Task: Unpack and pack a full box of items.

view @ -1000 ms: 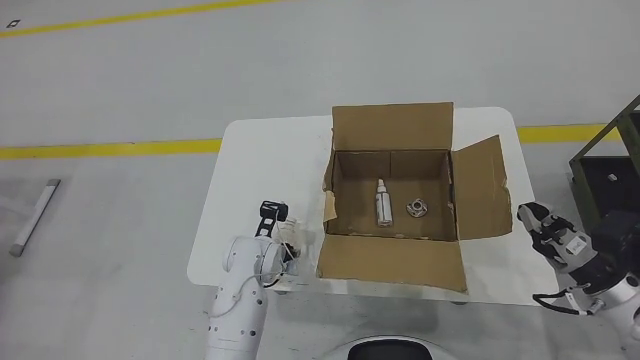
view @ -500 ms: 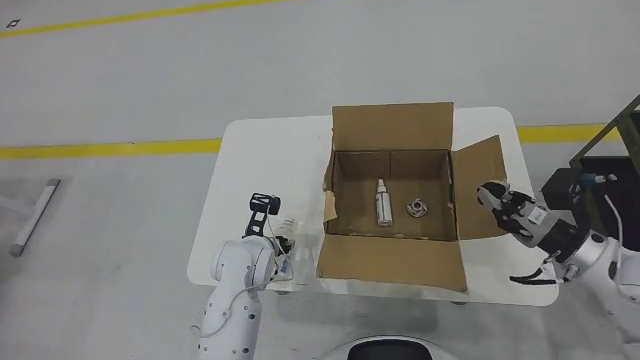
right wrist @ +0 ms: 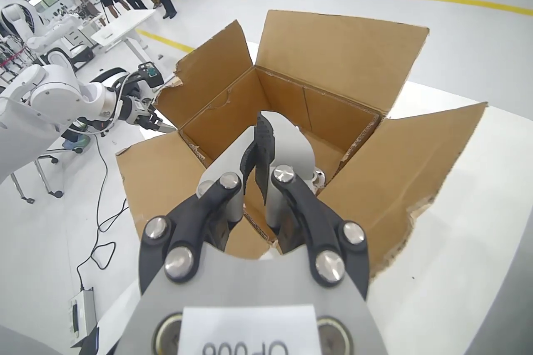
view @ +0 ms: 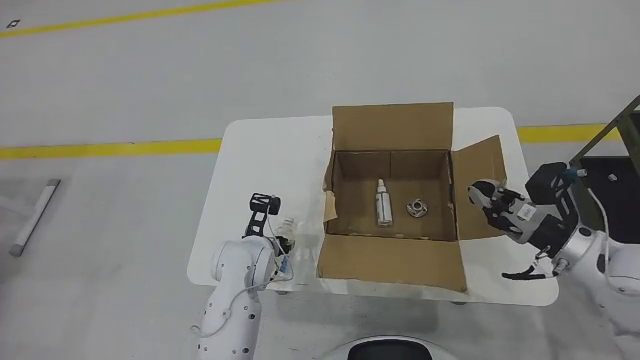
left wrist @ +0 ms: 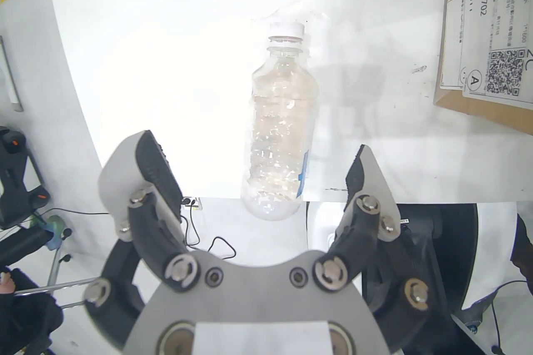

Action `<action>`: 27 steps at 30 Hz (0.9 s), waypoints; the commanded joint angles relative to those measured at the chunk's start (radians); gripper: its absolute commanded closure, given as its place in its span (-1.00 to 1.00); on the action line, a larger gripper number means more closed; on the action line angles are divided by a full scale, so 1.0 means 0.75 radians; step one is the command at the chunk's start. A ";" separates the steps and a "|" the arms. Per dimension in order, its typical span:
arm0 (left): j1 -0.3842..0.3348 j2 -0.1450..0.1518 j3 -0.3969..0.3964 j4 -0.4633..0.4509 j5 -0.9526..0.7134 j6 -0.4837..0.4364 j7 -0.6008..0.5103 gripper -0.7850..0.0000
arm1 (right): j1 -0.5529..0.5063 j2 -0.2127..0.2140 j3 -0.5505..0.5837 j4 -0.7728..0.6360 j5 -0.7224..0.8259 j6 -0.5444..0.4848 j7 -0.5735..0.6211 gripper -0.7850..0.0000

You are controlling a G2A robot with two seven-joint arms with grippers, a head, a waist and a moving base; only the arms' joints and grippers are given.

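Clock directions are read on the top view, with 12 o'clock pointing away from the robot.

We find the open brown cardboard box (view: 390,165) at the middle of the white counter (view: 270,150), flaps folded outward. On its floor lie a small white spray bottle (view: 383,203) and, just beside it at 3 o'clock, a small grey ring-shaped part (view: 416,206), too small to identify further.

The clear plastic bottle with a white cap (left wrist: 283,132) appears to lie on its side on the counter, at 8 o'clock from the box, near it but not touching. Its long axis runs roughly 6 to 12 o'clock, with the cap toward 12 and the base at the near counter edge.

The left claw (left wrist: 254,148) is spread wide. The bottle's base end sits between its fingers and touches neither. The right claw (right wrist: 268,123) is pressed together, holds nothing, and hovers over the box flap at 3 o'clock.

We judge the right arm nearer to the boxed items. The spray bottle lies at 9 o'clock from the right claw, its long axis also 6 to 12, so the claw must spread and span that axis crosswise.
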 commanded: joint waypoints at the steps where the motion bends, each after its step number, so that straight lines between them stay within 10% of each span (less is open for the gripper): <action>1: 0.000 0.000 0.000 0.000 0.000 0.000 0.000 -1.00 | 0.006 0.001 -0.002 -0.015 -0.035 0.026 0.006 1.00; 14: 0.000 0.000 0.000 0.000 0.000 0.000 0.000 -1.00 | 0.459 -0.051 -0.571 0.206 -0.552 0.695 0.260 1.00; 27: 0.000 0.000 0.000 0.000 0.000 0.000 0.000 -1.00 | 0.464 -0.053 -0.579 0.217 -0.552 0.708 0.259 1.00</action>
